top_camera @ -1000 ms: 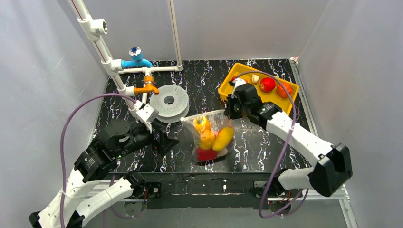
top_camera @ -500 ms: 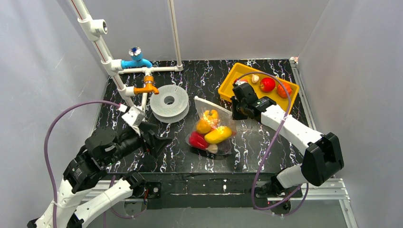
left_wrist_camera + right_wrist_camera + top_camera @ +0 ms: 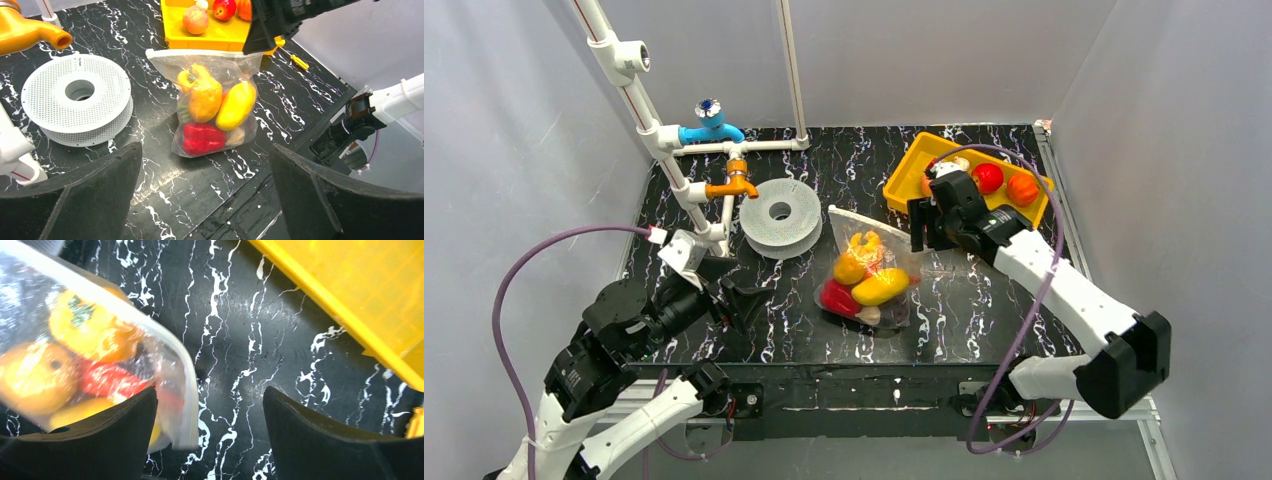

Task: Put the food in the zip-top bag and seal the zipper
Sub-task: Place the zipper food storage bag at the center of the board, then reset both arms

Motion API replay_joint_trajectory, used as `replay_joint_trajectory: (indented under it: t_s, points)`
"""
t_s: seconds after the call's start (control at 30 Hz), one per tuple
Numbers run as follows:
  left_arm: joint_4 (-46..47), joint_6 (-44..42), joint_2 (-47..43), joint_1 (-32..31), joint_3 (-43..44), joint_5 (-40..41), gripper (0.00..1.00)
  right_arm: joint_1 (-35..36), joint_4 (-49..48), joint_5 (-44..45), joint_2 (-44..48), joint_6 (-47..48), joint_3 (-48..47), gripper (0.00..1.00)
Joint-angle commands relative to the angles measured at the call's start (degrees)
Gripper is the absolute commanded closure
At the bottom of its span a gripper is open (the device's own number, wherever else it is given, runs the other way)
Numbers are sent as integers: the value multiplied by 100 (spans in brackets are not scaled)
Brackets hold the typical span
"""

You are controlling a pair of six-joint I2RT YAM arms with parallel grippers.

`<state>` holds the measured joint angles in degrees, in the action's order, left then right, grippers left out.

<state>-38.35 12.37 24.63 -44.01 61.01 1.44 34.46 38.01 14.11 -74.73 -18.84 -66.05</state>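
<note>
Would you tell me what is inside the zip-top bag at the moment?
Through the clear zip-top bag show an orange pepper, a yellow pepper and a red pepper; a pale bulb and something green show too.

Zip-top bag (image 3: 848, 224) mid-frame, yellow + red peppers (image 3: 879, 288) inside. R gripper (image 3: 921, 228) just right of bag top, by yellow tray (image 3: 903, 177). L gripper (image 3: 749, 303) lower left, well apart.

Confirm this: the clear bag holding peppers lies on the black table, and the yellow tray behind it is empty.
Not quite. The yellow tray is not empty: the left wrist view shows a peach and an apple in it. The clear bag holding peppers does lie on the black table.
</note>
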Motion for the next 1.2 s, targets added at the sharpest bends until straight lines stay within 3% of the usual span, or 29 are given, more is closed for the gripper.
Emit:
replay_joint_trajectory:
  t_s: [0.0,0.17,0.67,0.93,1.17]
  points:
    - [-50,-92,-119,-23,233,284,2,-17,220,208,661,276,-420,12]
    - [-49,-86,-304,-20,332,538,2,-17,155,-14,1542,440,-482,2]
    - [-25,-343,-718,-24,981,1387,2,-18,-298,627,4272,965,-409,2]
    - [-31,-479,-828,-20,1215,1583,2,-13,211,1161,4384,720,-1316,2]
    - [-32,-511,-804,-20,1248,1629,2,-18,110,1234,4491,642,-1304,1]
